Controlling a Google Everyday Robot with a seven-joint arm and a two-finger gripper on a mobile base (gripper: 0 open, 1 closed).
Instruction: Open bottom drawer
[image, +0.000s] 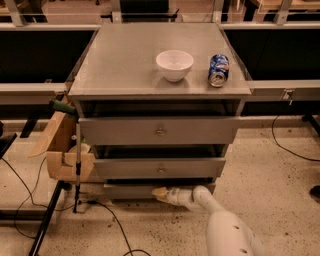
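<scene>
The grey cabinet (160, 75) has three drawer fronts stacked under its top. The bottom drawer (127, 190) is the narrowest, lowest panel, just above the floor. Its knob is hidden behind my gripper. My gripper (160, 192) reaches in from the lower right on a white arm (227, 230) and sits right at the middle of the bottom drawer front. The middle drawer (160, 168) and the top drawer (160, 131) each show a small round knob.
A white bowl (174, 64) and a blue can (218, 70) lying on its side rest on the cabinet top. A cardboard box (62, 147) and a pole with a green handle (77, 150) stand at the cabinet's left. Black cables (115, 220) run over the speckled floor.
</scene>
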